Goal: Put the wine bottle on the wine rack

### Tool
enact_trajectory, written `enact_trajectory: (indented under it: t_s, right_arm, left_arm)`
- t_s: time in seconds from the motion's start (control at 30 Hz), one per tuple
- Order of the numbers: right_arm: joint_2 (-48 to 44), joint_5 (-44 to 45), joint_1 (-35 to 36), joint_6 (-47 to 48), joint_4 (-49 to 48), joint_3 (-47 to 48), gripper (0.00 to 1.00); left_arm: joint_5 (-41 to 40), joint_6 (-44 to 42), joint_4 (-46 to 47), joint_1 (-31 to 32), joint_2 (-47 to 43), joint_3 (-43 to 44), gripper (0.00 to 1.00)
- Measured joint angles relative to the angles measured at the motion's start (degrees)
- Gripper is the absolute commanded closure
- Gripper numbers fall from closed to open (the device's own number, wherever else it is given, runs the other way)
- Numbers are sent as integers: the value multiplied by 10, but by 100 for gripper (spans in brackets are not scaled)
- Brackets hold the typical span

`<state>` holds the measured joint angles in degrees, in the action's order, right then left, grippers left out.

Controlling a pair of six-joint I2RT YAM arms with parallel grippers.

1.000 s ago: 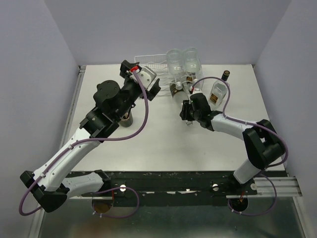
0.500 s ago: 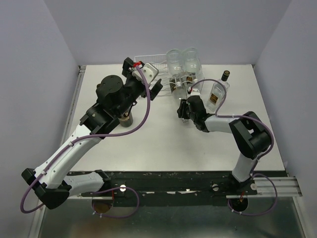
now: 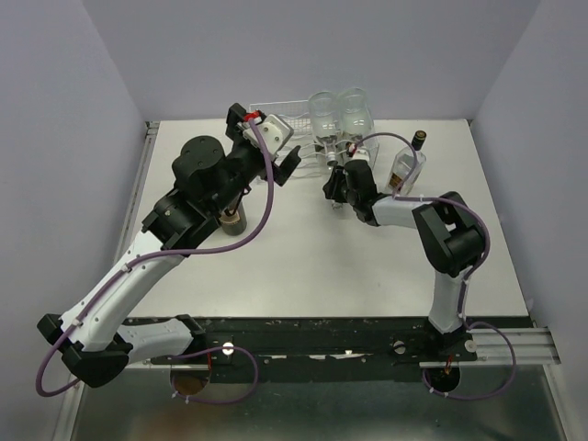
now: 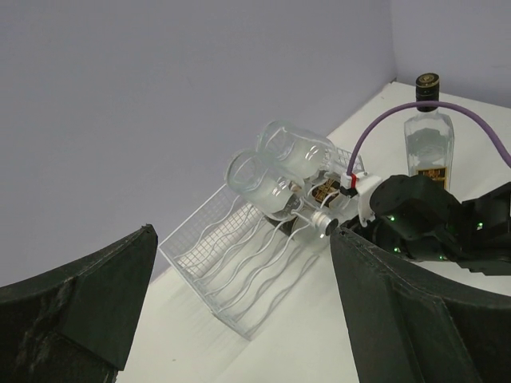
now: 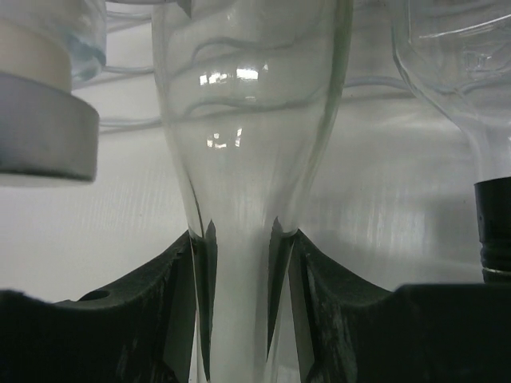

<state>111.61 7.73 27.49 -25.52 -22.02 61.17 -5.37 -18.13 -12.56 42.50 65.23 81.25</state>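
The white wire wine rack (image 3: 280,115) stands at the table's far edge and also shows in the left wrist view (image 4: 231,275). Two clear bottles (image 3: 326,115) lie tilted on its right end. My right gripper (image 3: 338,186) is shut on the neck of a clear wine bottle (image 5: 247,120), its fingers (image 5: 180,279) pressed on both sides of the neck. This bottle's body (image 3: 356,112) rests at the rack. My left gripper (image 3: 276,154) is open and empty just in front of the rack's left part, its fingers (image 4: 415,319) spread wide.
A clear bottle with a dark cap (image 3: 409,165) stands upright to the right of the rack. A dark bottle (image 3: 231,219) stands under my left arm. In the right wrist view a grey-capped bottle (image 5: 40,120) and a dark-capped one (image 5: 495,227) flank the held neck.
My right gripper has moved back and left toward the rack with the bottle neck in it. My left gripper has stayed almost still.
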Motion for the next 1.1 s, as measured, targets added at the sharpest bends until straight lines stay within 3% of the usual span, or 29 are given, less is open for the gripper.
enact_trajectory:
  t_s: [0.43, 0.5, 0.63, 0.8, 0.97, 1.1]
  right_arm:
    - [46, -28, -8, -46, 78, 104, 95]
    - [53, -28, -9, -53, 90, 120, 85]
    - [64, -29, -11, -69, 126, 155, 47]
    - [66, -31, -13, -92, 163, 180, 25]
    - [66, -51, -16, -109, 191, 199, 15]
    - [66, -59, -17, -111, 193, 200, 14]
  left_arm:
    - [9, -5, 6, 0, -24, -2, 1]
    - [9, -5, 8, 0, -30, -5, 1]
    - [9, -5, 9, 0, -37, -8, 1]
    - [9, -6, 12, 0, -39, -12, 1]
    - [9, -7, 16, 0, -39, -14, 1]
    - [9, -7, 18, 0, -39, -15, 1]
